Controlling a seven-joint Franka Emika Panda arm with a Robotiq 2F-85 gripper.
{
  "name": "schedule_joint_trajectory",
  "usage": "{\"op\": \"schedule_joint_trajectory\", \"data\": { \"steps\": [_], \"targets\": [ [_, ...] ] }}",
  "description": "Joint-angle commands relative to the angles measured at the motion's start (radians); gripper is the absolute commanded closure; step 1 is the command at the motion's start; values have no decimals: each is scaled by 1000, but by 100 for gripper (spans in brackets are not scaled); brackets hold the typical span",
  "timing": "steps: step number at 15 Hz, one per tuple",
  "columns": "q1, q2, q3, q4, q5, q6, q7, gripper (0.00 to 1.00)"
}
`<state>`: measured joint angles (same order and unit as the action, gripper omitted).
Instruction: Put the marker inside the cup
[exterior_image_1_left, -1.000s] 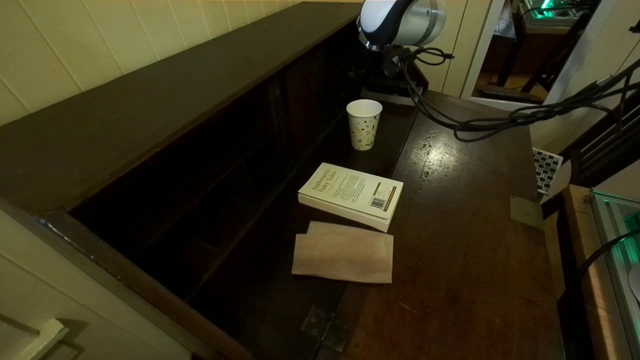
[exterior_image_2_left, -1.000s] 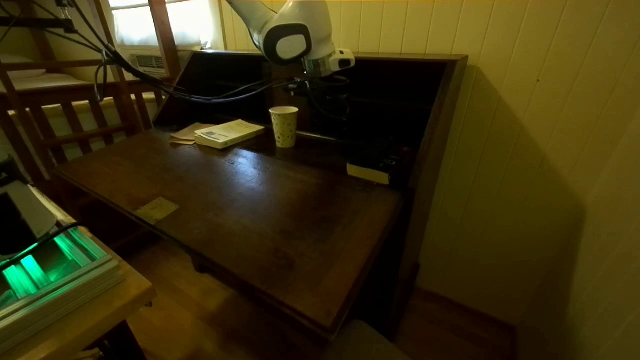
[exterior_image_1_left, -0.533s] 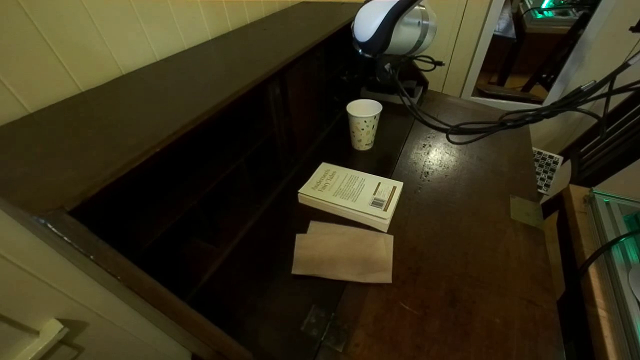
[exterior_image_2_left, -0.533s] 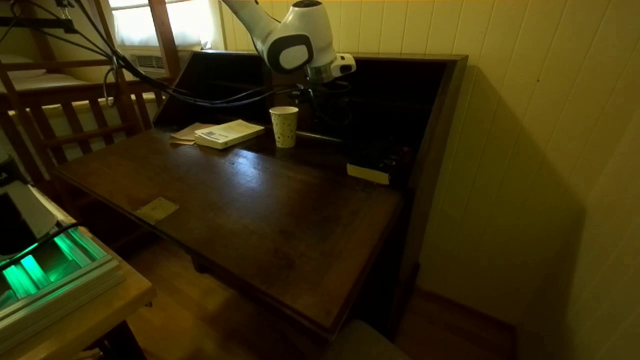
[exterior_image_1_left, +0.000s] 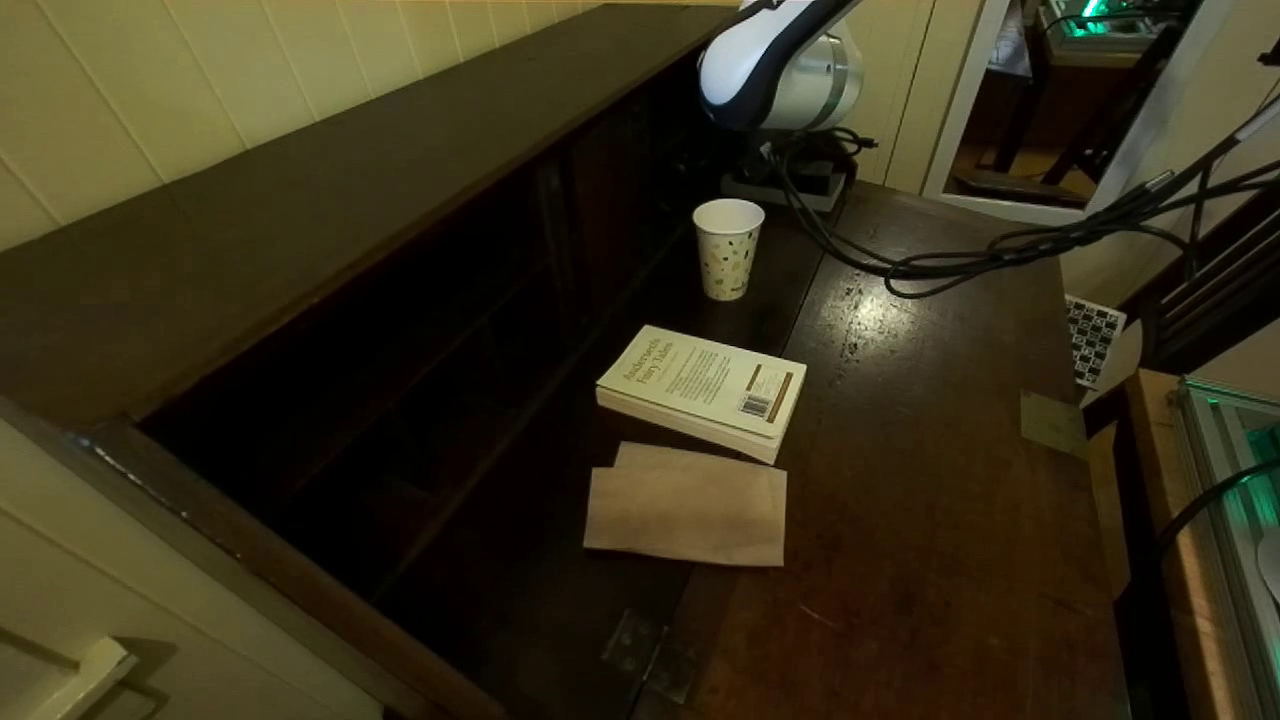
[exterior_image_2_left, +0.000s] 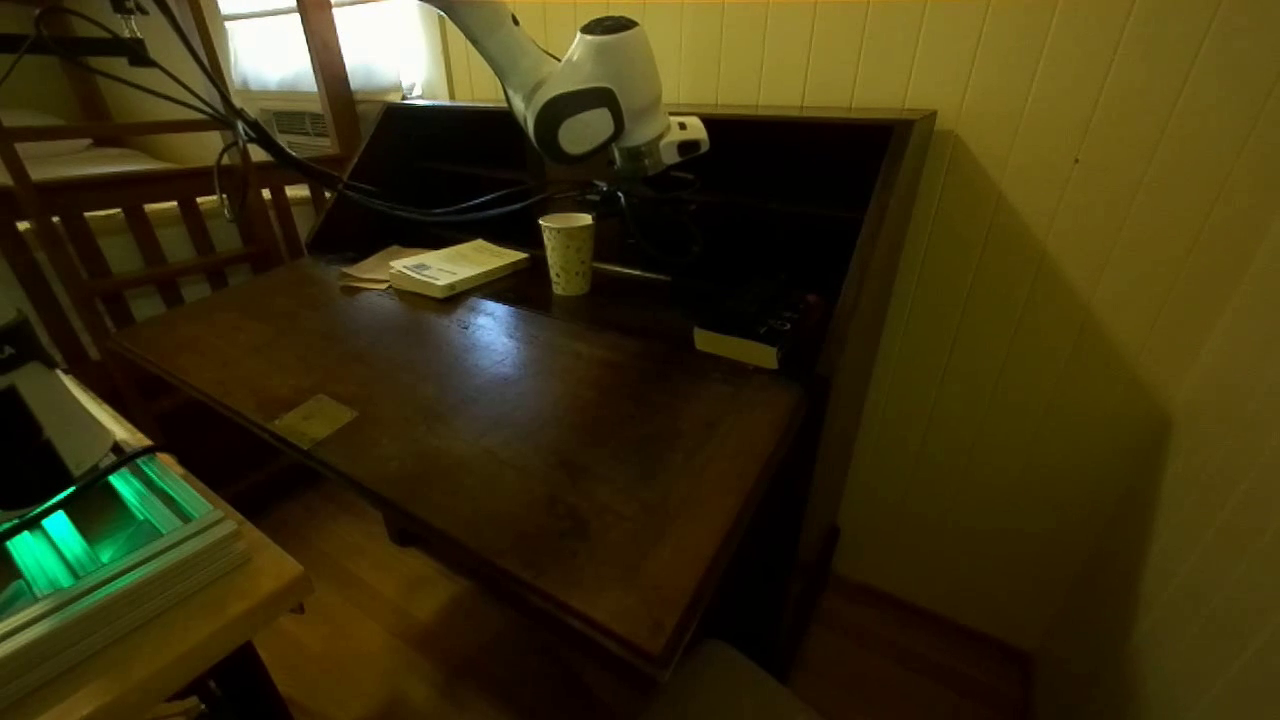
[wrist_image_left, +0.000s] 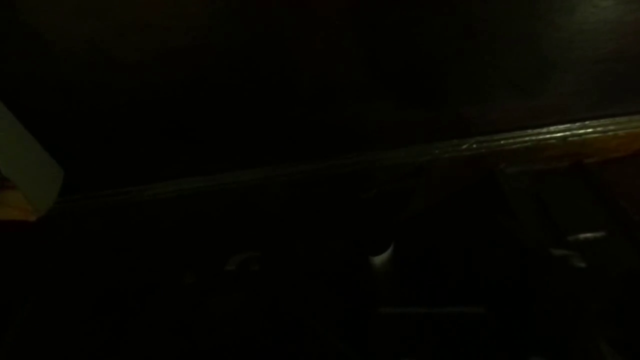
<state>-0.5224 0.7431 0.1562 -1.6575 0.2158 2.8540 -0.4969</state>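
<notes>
Cabinet (exterior_image_1_left: 350, 190): lengthwise in an exterior view.
Worktop (exterior_image_2_left: 560, 430): cornerwise in an exterior view.
Cup (exterior_image_1_left: 728, 262): both show you it.
Edge (wrist_image_left: 540, 133): wrist close-up.

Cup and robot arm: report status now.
Gripper lost in shadow, hold unreadable. Cup upright on desk, marker not made out. Cables hang near cup, might snag.

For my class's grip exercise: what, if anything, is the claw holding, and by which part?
It cannot be told: that spot is too dark in every view, and no marker can be clearly made out. The cup stands unheld on the desk.
</notes>
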Motion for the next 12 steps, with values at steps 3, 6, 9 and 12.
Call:
{"op": "schedule_joint_trajectory", "data": {
  "steps": [3,6,9,12],
  "targets": [
    [-23,49,34,36,-10,65,0,0],
    [-27,57,40,37,-19,87,4,2],
    [-35,64,52,39,-22,94,6,36],
    [-38,68,56,39,-28,97,8,57]
  ]
}}
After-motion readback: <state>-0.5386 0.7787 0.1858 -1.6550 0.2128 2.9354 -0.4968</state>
